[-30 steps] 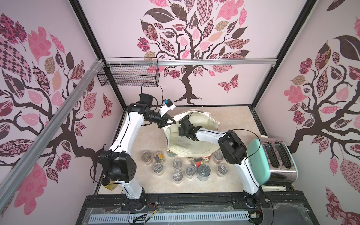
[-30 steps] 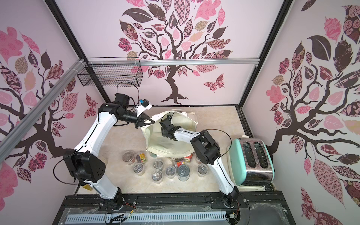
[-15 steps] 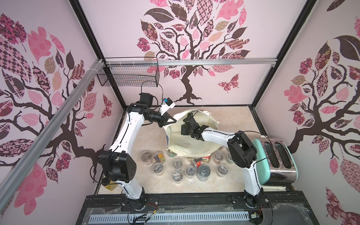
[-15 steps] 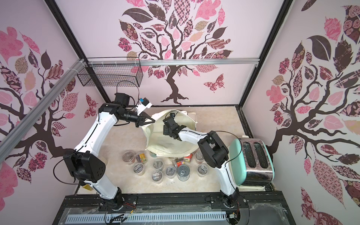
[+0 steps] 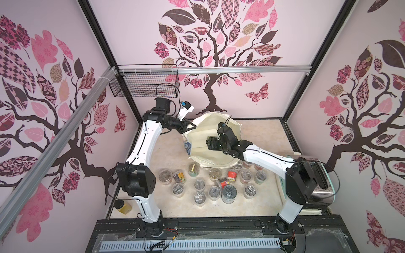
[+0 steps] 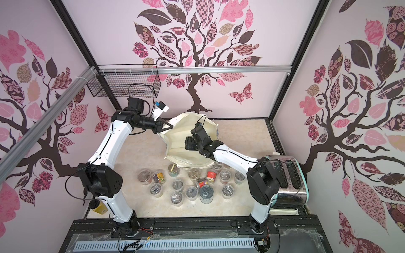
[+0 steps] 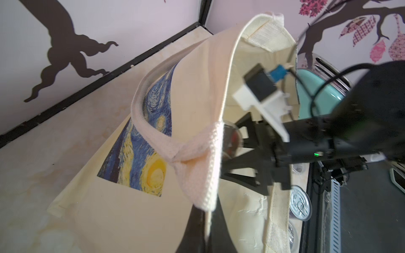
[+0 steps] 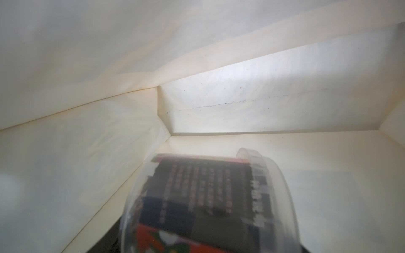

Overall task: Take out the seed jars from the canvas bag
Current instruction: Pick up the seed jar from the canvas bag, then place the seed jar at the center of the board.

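Top view: canvas bag (image 5: 210,154) partly hides seed jars (image 5: 199,183) beside a toaster (image 5: 323,193).

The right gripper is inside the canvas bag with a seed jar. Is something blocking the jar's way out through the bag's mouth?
Nothing visible does. The seed jar sits between the fingers of the right gripper, and the left gripper holds up the rim of the canvas bag, so the mouth is wide open.

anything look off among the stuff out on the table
A metal pull-tab can stands among the clear seed jars, the only non-jar in that group. The red-labelled jar near it looks tipped over, not upright.
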Robot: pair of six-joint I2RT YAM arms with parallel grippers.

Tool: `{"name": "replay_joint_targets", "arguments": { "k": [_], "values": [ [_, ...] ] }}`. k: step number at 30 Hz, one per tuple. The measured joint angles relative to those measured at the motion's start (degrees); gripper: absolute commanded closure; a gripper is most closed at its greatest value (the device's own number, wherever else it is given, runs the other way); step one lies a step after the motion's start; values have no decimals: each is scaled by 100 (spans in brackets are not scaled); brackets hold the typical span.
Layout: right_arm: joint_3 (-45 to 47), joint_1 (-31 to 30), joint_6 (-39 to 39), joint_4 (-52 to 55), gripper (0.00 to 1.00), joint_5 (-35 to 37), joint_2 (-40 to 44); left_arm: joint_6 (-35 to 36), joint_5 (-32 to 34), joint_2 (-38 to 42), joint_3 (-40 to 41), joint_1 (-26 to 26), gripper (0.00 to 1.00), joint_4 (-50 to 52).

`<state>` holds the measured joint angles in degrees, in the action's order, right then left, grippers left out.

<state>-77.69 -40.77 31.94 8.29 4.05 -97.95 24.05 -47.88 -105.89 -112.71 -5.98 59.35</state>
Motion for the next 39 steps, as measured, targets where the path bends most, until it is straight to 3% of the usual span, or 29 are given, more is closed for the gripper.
{"name": "replay_joint_targets", "arguments": {
  "k": [3, 9, 13, 18, 26, 29, 31, 39],
  "values": [
    [164, 0, -2, 42, 35, -52, 542, -216, 81, -380, -374, 90, 100, -4],
    [278, 4, -83, 179, 35, -66, 1309, -514, 332, -813, -802, 162, 83, -166],
    [345, 4, -313, 201, 34, -166, 1687, -675, 549, -907, -861, 162, 82, -415],
    [549, 4, -686, 208, 34, -354, 2159, -750, 1058, -1106, -1047, 162, 58, -782],
    [1045, 4, -1084, 461, 33, -678, 2323, -907, 2135, -1322, -1261, 225, 36, -1172],
    [1266, 4, -1163, 629, 33, -824, 2326, -892, 2553, -1318, -1283, 236, 20, -1331],
    [1403, 4, -1196, 702, 32, -861, 2323, -876, 2800, -1292, -1266, 236, 3, -1414],
    [1751, 4, -1226, 686, 31, -868, 2052, -592, 3320, -741, -1132, 380, 2, -1545]
  ]
}}
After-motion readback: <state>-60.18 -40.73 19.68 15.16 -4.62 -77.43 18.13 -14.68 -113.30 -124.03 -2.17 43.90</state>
